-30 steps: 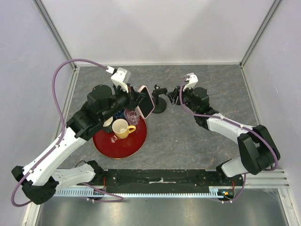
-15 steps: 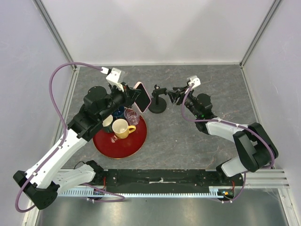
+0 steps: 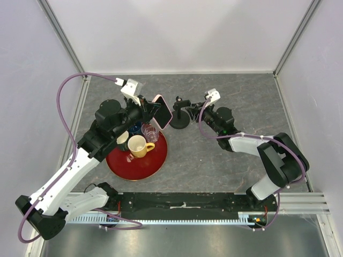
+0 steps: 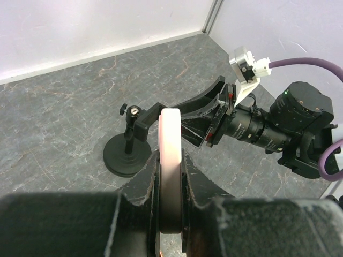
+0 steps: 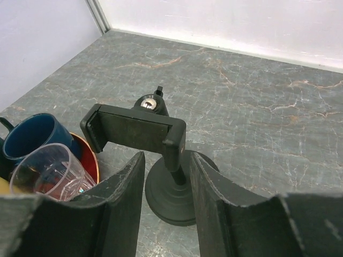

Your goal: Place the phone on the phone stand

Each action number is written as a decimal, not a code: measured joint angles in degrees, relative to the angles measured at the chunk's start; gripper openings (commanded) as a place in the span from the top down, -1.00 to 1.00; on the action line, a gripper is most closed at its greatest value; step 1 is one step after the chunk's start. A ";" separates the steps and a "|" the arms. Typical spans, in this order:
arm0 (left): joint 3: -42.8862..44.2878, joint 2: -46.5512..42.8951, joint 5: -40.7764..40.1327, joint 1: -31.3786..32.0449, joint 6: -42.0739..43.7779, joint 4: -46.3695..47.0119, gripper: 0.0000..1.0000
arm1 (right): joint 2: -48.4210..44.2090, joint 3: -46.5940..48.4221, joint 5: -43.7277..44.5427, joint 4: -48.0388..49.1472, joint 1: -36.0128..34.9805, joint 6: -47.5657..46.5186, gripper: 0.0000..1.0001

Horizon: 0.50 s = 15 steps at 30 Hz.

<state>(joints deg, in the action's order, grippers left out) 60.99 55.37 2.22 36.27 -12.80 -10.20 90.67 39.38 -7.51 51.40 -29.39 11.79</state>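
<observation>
The phone point(image 3: 163, 110), black screen with a pink rim, is held on edge in my left gripper point(image 3: 153, 111), just left of the phone stand point(image 3: 180, 119). In the left wrist view the jaws are shut on the phone's pink edge point(image 4: 170, 155), with the stand point(image 4: 128, 152) ahead and to the left. My right gripper point(image 3: 194, 110) is open. In the right wrist view its fingers point(image 5: 126, 182) are at the near end of the stand's clamp head point(image 5: 134, 128). I cannot tell whether they touch it.
A red round tray point(image 3: 136, 165) lies left of the stand with a yellow mug point(image 3: 140, 145), a blue mug point(image 5: 35, 138) and a clear glass point(image 5: 51, 168) on it. Walls enclose the grey table point(image 3: 225, 155) on three sides.
My right gripper has moved left, up to the stand, its fingers now at the near end of the clamp head. My left gripper has shifted the phone a little and is still moving slowly.
</observation>
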 measured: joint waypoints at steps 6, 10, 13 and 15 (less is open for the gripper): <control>-0.04 -0.04 1.16 -0.63 -0.11 0.09 0.95 | 0.33 0.48 1.79 -0.11 -0.13 -0.79 0.12; -0.15 -0.04 1.95 -1.29 -0.26 0.11 0.95 | 0.59 1.03 2.78 -0.11 -0.13 -1.20 0.19; -0.22 -0.02 2.71 -1.79 -0.59 0.11 0.95 | 1.29 1.64 2.93 -0.13 -0.13 -1.44 0.28; -0.22 0.00 3.17 -2.03 -0.81 0.13 0.95 | 1.84 2.12 2.93 -0.13 -0.13 -1.57 0.36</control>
<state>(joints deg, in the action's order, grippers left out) 60.77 55.37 5.39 34.24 -13.61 -10.07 92.51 41.50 -4.58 51.27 -29.52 10.22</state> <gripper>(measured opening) 0.185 0.366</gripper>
